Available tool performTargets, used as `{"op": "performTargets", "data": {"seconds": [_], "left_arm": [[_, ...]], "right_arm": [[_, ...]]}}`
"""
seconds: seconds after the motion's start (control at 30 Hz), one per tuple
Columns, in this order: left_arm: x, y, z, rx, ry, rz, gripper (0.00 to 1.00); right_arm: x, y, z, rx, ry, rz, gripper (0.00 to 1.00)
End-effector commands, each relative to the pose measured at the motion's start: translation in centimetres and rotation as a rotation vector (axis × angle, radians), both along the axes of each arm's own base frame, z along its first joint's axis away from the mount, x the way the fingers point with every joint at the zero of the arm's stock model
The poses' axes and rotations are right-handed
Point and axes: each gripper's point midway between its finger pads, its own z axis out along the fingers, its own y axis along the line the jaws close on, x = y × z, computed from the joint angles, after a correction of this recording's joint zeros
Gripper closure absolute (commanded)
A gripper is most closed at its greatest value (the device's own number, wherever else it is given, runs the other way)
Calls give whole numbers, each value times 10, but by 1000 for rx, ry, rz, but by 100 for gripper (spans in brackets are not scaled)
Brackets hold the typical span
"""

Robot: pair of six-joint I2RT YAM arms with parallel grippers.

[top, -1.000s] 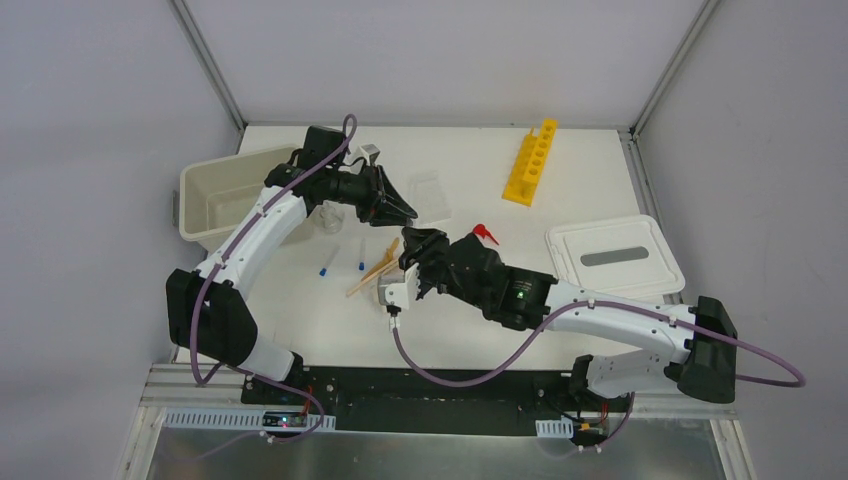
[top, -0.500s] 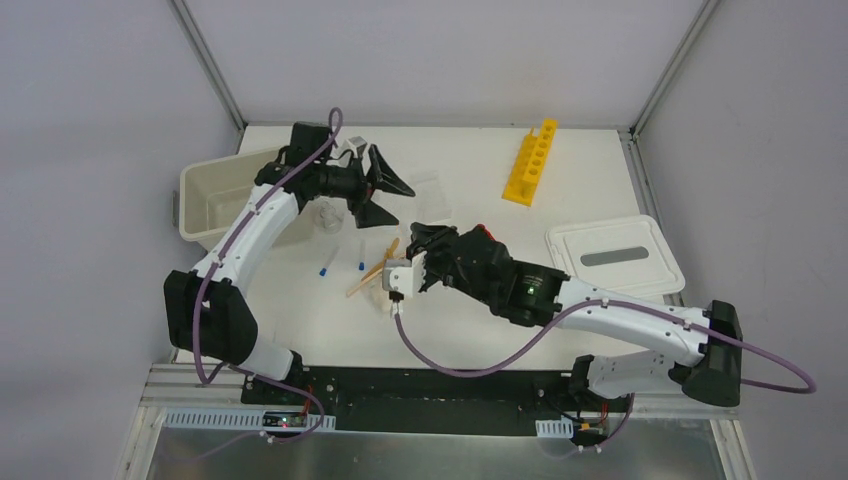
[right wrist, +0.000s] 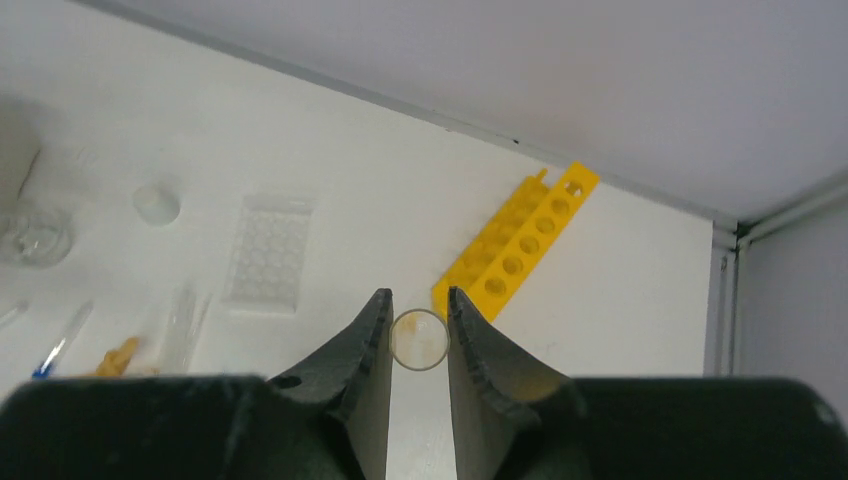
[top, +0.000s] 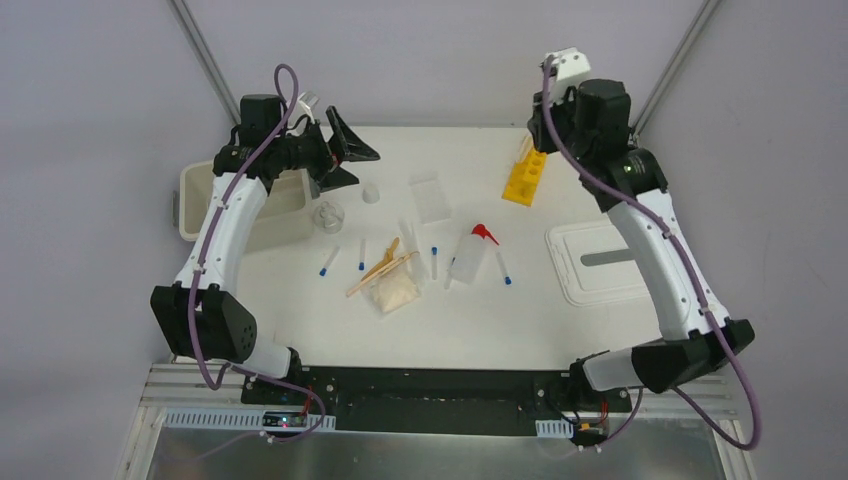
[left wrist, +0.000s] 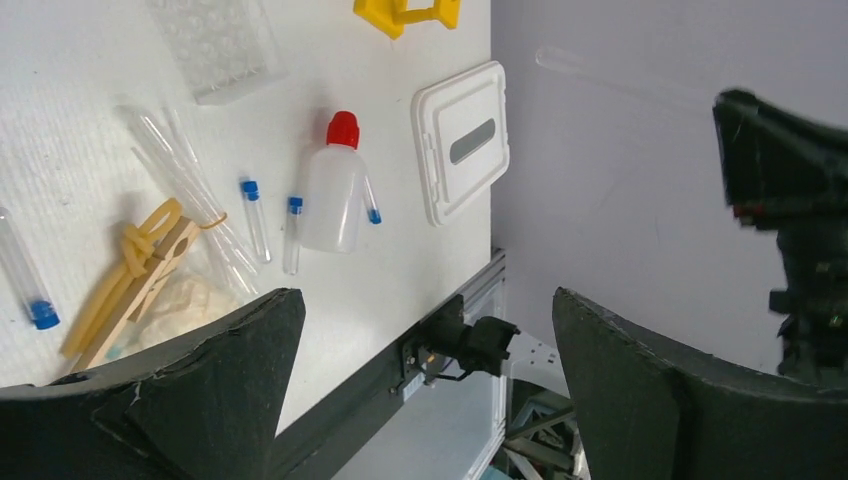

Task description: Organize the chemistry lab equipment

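The right gripper (right wrist: 418, 310) is closed narrowly on what looks like a clear tube (right wrist: 418, 342) seen end-on, high above the yellow holed tube rack (right wrist: 515, 245). The left gripper (top: 367, 165) gapes wide, holding nothing, near the cream bin (top: 215, 200). The squeeze bottle (top: 468, 255), blue-capped tubes (top: 503, 270), wooden sticks (top: 378, 270) and beige packet (top: 395, 293) lie mid-tabletop (top: 520, 320).

The left gripper (top: 360, 167) has drawn back toward the tabletop's far-left corner, jaws now spread wide — the right gripper (right wrist: 418, 302) has left the middle for the far-right edge, pinching a clear tube (right wrist: 418, 341).
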Motion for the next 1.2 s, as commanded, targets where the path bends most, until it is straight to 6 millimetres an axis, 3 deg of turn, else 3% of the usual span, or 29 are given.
{"op": "performTargets", "data": {"seconds": [0.0,0.2,0.37,0.73,1.17], "left_arm": [[-14,3,10,82,-133,-40,1],[-21,2,12,97,-163,-58,1],[-18,3,12,107,-165,-46,1],[-8,5,9,113,-143,-18,1],[-5,4,0,111,-106,-11,1]], "right_arm": [[38,-29,-20,303,227,-145,100],[104,-78,-30,395,179,-307,100],[134,-100,-43,396,146,-375,100],[147,-118,-73,311,150,-420,100],[143,-124,-105,224,216,-433,100]]}}
